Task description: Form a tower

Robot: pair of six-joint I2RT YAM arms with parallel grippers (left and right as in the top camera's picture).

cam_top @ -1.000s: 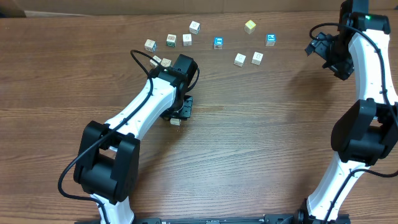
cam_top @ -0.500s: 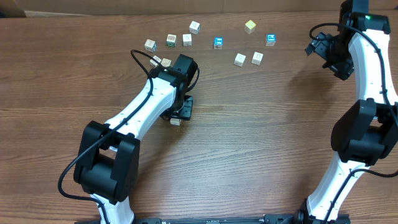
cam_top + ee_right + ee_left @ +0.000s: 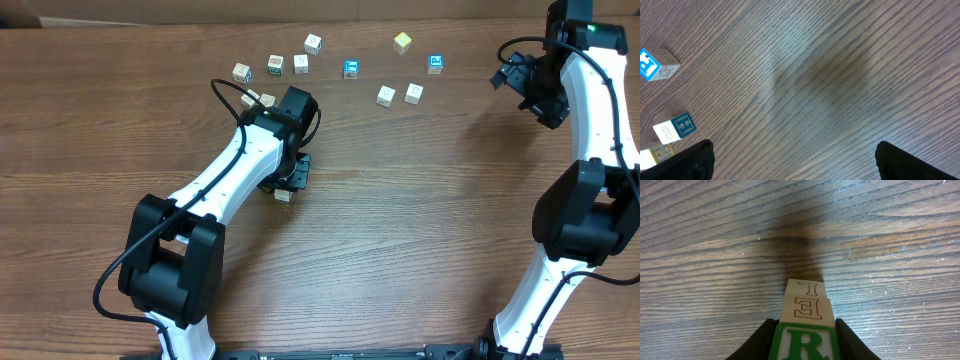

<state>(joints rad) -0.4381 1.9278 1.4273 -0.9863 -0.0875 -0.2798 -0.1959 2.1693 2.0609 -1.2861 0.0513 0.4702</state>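
Three cubes show in the tower (image 3: 807, 307), mid-table, left of centre; overhead it is mostly hidden beneath the left gripper (image 3: 805, 327), pointed straight down, pinching the top cube; right gripper (image 3: 795, 157) spread wide, raised far right.

Brown wood-grain bench (image 3: 400, 220) fills almost the whole overhead view, its grain running side to side. Beyond the far edge there's a pale tan strip (image 3: 200, 10). Up close, the light is soft, a cool sheen across the grain, and one dark shadow (image 3: 790, 237) lies on the surface.
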